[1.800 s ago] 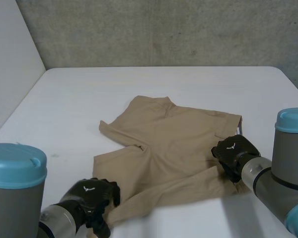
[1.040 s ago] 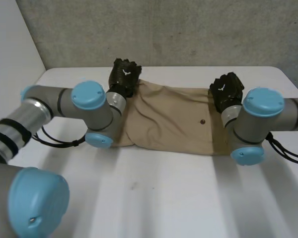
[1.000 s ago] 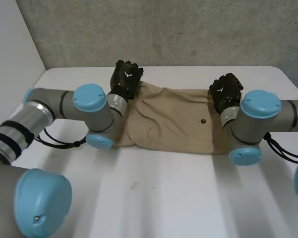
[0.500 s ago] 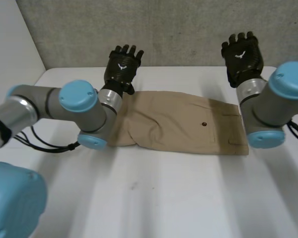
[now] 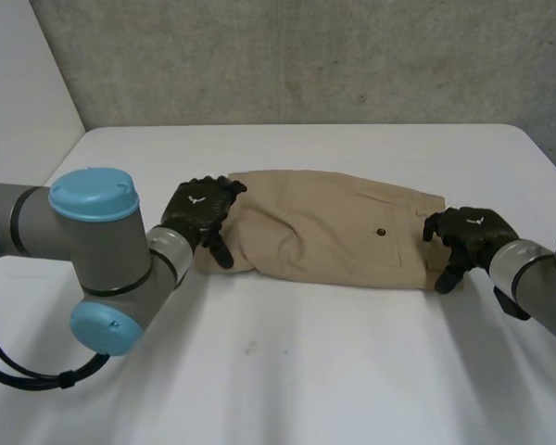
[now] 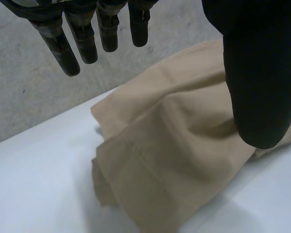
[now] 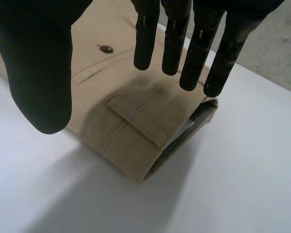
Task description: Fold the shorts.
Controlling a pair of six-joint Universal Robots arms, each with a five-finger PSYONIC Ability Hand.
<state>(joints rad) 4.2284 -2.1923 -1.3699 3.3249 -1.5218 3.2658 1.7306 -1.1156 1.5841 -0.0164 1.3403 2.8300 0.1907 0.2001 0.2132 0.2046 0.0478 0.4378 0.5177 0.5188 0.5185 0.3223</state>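
Note:
The tan shorts (image 5: pixel 324 227) lie folded into a long band across the middle of the white table (image 5: pixel 352 371), with a small dark button (image 5: pixel 380 233) toward the right end. My left hand (image 5: pixel 201 209) hovers at the band's bunched left end, fingers (image 6: pixel 82 34) straight and clear of the cloth (image 6: pixel 174 160). At the band's right end sits my right hand (image 5: pixel 468 234). Its fingers (image 7: pixel 169 34) are spread just above the pocket flap (image 7: pixel 136 126) and hold nothing. The button (image 7: pixel 105 48) lies just to its left.
A grey concrete wall (image 5: pixel 306 56) runs behind the table and a white panel (image 5: pixel 18 111) stands at the left. My left arm's blue-capped elbow (image 5: pixel 93 195) rises at the front left. Bare table stretches in front of the shorts.
Both hands let go of the shorts' far edge, rose with fingers spread, then came back toward me and down to the two ends of the folded band. The shorts stayed flat.

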